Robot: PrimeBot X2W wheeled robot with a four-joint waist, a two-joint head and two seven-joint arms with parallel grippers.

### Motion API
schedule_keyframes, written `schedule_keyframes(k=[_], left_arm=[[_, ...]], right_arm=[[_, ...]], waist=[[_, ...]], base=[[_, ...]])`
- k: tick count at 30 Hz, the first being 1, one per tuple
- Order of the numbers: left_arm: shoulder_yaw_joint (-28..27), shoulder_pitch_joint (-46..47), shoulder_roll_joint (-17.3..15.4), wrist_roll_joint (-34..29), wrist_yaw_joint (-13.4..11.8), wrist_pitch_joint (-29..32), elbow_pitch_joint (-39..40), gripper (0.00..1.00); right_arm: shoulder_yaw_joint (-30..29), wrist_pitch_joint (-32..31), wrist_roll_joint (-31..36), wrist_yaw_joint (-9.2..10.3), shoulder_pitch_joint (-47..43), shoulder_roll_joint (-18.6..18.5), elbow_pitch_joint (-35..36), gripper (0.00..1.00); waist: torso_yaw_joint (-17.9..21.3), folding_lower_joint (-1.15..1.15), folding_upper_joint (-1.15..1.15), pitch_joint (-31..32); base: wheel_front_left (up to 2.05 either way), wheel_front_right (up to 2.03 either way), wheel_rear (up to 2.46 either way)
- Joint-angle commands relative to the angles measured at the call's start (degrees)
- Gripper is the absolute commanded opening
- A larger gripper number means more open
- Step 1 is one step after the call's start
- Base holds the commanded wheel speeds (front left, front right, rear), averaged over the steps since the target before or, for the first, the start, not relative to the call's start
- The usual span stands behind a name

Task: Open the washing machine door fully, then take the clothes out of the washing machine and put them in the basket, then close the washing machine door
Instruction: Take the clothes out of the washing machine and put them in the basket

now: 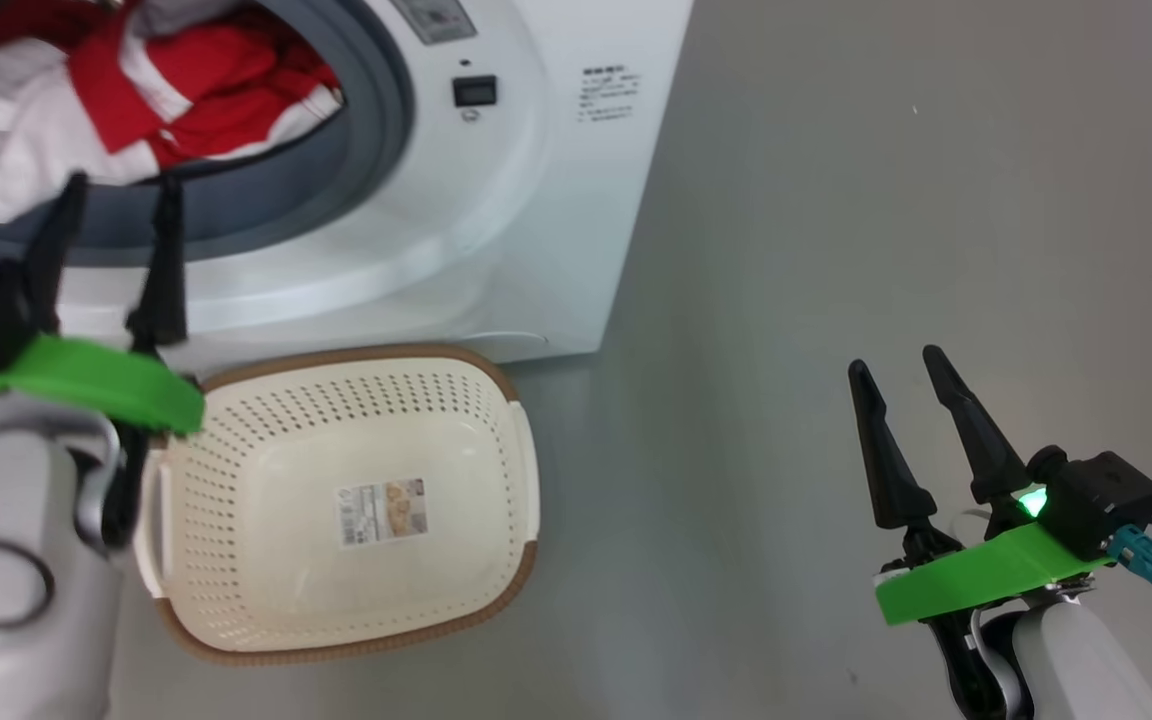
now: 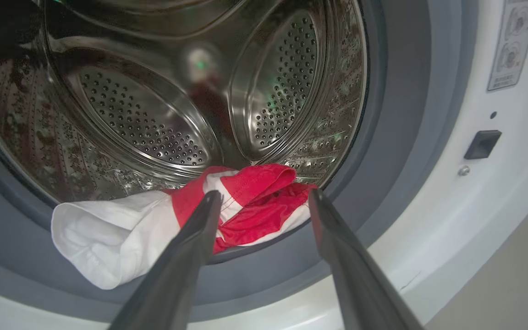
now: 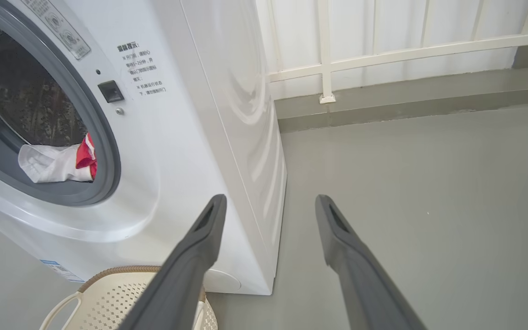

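At the far left of the head view, the left gripper is released, its two dark fingers spread and holding nothing, with their tips raised before the grey rubber gasket at the mouth of the washing machine. Just above those tips lie the clothes, a red and white bundle at the front of the drum. In the left wrist view the left gripper frames the red folds of the clothes, whose white part droops over the gasket below the perforated steel drum; whether the fingers touch the fabric cannot be told. Lower and to the right, the basket stands on the grey floor right against the machine's front, under the opening, its paper label showing on its bottom. Well apart at the far right, the right gripper hangs over the floor, also released, fingers spread and holding nothing.
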State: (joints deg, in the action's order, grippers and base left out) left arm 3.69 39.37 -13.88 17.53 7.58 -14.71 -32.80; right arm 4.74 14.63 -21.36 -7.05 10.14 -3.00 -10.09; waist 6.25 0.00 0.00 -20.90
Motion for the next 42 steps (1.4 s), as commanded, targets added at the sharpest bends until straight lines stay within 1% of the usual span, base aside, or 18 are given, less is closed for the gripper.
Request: schedule_keyframes(k=[1, 7, 8, 13, 17, 25, 31, 41, 42], left_arm=[[-2.0, 4.3, -2.9, -0.8, -0.1, -0.3, -2.3, 1.0], [-2.1, 12.6, -5.4, -3.7, -0.2, -0.3, -11.3, 1.0], [-2.1, 12.6, -5.4, -3.7, -0.2, -0.3, -11.3, 1.0], [-1.1, 18.5, -7.2, -6.9, -0.5, -0.3, -16.7, 1.0], [0.7, 22.5, -8.1, -9.5, -0.5, -0.3, -19.8, 1.0], [3.2, 28.1, -10.1, -13.3, -2.2, -0.3, -24.4, 1.0], [4.2, 30.9, -10.6, -14.1, -2.7, -0.3, -27.3, 1.0], [6.1, 34.1, -10.6, -14.3, -1.7, -0.3, -32.9, 1.0], [6.1, 34.4, -10.5, -14.1, -1.6, -0.3, -33.3, 0.95]], right_arm=[[1.9, 0.4, -0.9, -0.44, 1.4, 0.1, 1.6, 1.0], [3.3, 0.4, -2.2, -0.44, 3.0, 0.1, 2.1, 1.0], [3.3, 0.4, -2.2, -0.44, 3.0, 0.1, 2.1, 1.0], [3.9, 0.4, -3.1, -0.44, 4.2, 0.1, 2.5, 1.0], [3.9, 0.4, -3.4, -0.44, 4.7, 0.1, 2.8, 1.0], [4.4, 0.4, -3.8, -0.44, 6.2, 0.1, 3.1, 1.0], [4.6, 0.4, -3.7, -0.44, 6.9, 0.1, 3.4, 1.0], [5.2, 0.4, -3.8, -0.44, 7.4, 0.1, 3.6, 1.0], [5.2, 0.4, -3.9, -0.44, 7.5, 0.1, 3.6, 1.0]], waist=[[2.4, 0.0, 0.0, -3.0], [4.6, 0.0, 0.0, -6.2], [4.6, 0.0, 0.0, -6.2], [6.0, 0.0, 0.0, -8.6], [6.4, 0.0, 0.0, -10.2], [7.2, 0.0, 0.0, -12.4], [7.3, 0.0, 0.0, -13.6], [7.4, 0.0, 0.0, -14.4], [7.4, 0.0, 0.0, -14.4]], base=[[0.0, 0.0, 0.0], [0.0, 0.0, 0.0], [0.0, 0.0, 0.0], [0.0, 0.0, 0.0], [0.0, 0.0, 0.0], [0.0, 0.0, 0.0], [0.0, 0.0, 0.0], [0.0, 0.0, 0.0], [0.0, 0.0, 0.0]])
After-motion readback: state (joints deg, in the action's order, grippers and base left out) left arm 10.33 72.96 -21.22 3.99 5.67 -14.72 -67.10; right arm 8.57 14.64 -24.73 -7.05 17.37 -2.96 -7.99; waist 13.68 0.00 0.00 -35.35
